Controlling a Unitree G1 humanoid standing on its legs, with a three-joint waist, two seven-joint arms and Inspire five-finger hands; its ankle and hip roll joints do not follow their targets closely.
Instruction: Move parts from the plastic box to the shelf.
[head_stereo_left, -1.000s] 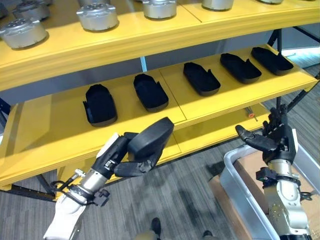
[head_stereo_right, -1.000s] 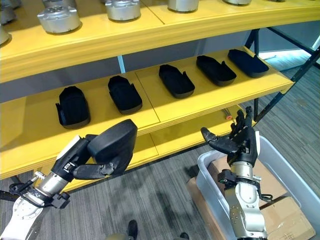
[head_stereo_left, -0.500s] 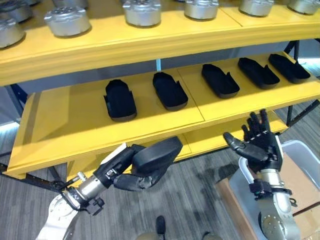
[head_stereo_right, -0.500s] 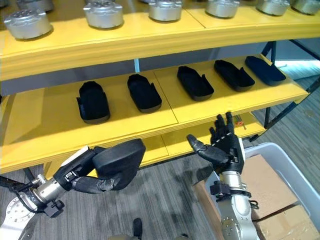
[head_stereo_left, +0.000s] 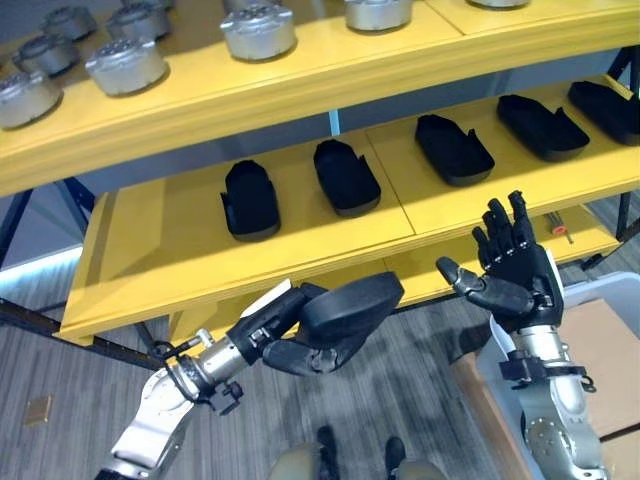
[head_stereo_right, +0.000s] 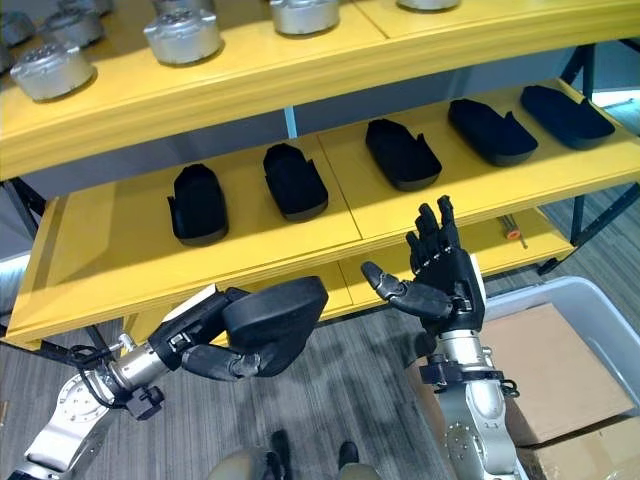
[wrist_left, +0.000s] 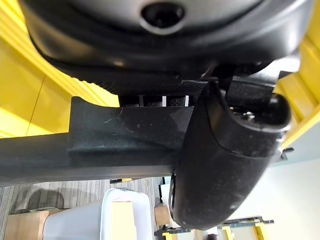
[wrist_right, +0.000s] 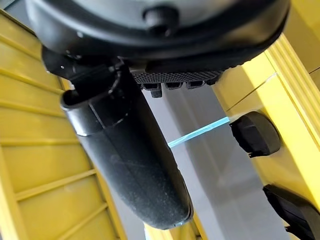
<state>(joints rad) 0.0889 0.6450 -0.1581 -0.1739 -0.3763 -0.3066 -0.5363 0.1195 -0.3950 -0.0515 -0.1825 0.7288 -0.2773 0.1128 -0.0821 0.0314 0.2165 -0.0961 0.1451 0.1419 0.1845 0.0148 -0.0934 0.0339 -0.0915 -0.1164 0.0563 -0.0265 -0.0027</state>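
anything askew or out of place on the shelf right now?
Mostly tidy: the five black parts sit in an even row on the middle shelf. One oddity: a small red-tipped tool lies loose on the lower shelf. The left hand grips a sixth part; the right hand is empty.

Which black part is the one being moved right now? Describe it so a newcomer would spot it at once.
Start at the yellow shelf, whose middle level carries a row of black shell-shaped parts. Below its front edge, the left hand grips one more black part. It alone is off the shelf, held in the air.
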